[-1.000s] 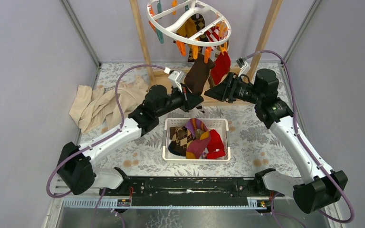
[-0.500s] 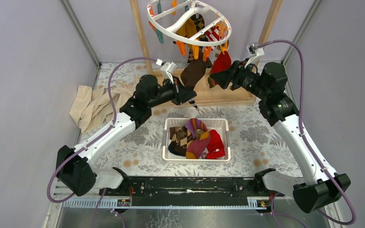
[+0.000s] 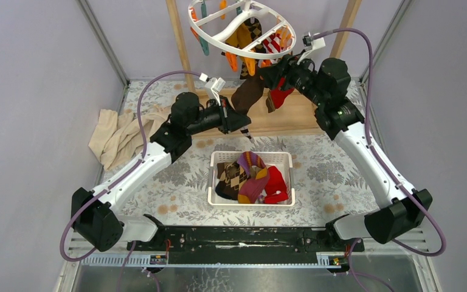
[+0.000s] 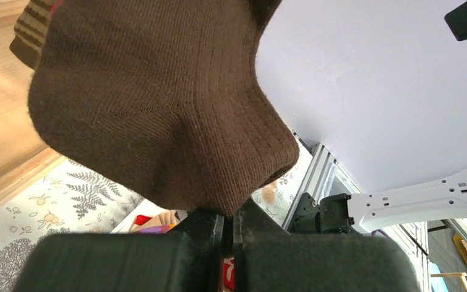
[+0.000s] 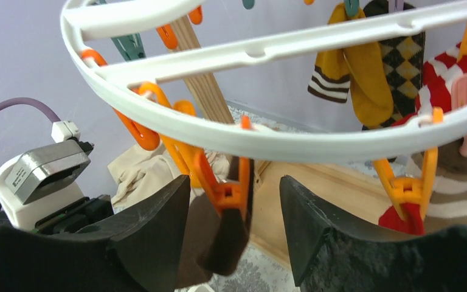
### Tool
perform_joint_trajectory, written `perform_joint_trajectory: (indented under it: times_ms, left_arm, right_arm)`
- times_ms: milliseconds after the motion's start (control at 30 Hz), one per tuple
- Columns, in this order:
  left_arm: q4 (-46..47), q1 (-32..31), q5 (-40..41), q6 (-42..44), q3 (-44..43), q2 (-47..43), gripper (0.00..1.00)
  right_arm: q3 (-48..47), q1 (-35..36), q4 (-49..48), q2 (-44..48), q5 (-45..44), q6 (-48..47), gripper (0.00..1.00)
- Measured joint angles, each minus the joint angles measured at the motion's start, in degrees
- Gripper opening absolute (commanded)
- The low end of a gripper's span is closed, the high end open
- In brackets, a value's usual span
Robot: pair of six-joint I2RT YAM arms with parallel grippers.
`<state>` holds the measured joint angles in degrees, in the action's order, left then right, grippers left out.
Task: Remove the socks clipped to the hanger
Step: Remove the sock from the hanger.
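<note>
A lab test booth: plain pale lavender panel walls [image 3: 30,91], aluminium frame posts [image 3: 102,42].

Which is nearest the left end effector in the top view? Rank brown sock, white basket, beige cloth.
1. brown sock: pinched in the left end effector, running up behind it.
2. white basket: just below, toward the arm bases.
3. beige cloth: far off to the left side.

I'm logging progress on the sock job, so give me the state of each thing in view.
brown sock: clipped to hanger, lower end pinched by left gripper
left gripper: shut on brown sock
right gripper: open, jaws either side of orange clip
orange clip: closed on brown sock
hanger: hanging, other socks clipped on
white basket: holds loose socks
</note>
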<state>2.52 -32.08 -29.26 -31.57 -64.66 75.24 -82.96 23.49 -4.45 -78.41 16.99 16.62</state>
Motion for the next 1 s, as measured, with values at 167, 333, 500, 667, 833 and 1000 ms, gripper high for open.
perform_joint_trajectory:
  times_ms: [167,333,500,667,833,1000]
  left_arm:
    - [-0.02,0.0,-0.66,0.0,-1.11,0.0,0.0]
    - [-0.15,0.0,-1.22,-0.02,-1.22,0.0,0.0]
    - [-0.22,0.0,-1.4,0.0,-1.22,0.0,0.0]
    - [-0.22,0.02,-1.42,-0.02,-1.22,0.0,0.0]
    - [-0.24,0.04,-1.42,-0.02,-1.22,0.0,0.0]
    - [-0.31,0.04,-1.42,-0.02,-1.22,0.0,0.0]
  right_arm:
    - [-2.99,1.49,0.26,-1.16,-1.62,-1.68,0.63]
    - [-4.61,1.75,0.52,-1.84,-3.1,-2.4,0.59]
    - [-5.29,1.79,1.38,-2.99,-4.37,-2.93,0.53]
    - [-5.29,1.86,2.1,-3.34,-4.61,-3.34,0.43]
    - [-5.29,1.92,2.01,-3.34,-5.44,-3.45,0.17]
    - [-5.29,1.92,1.9,-3.34,-5.6,-3.45,0.0]
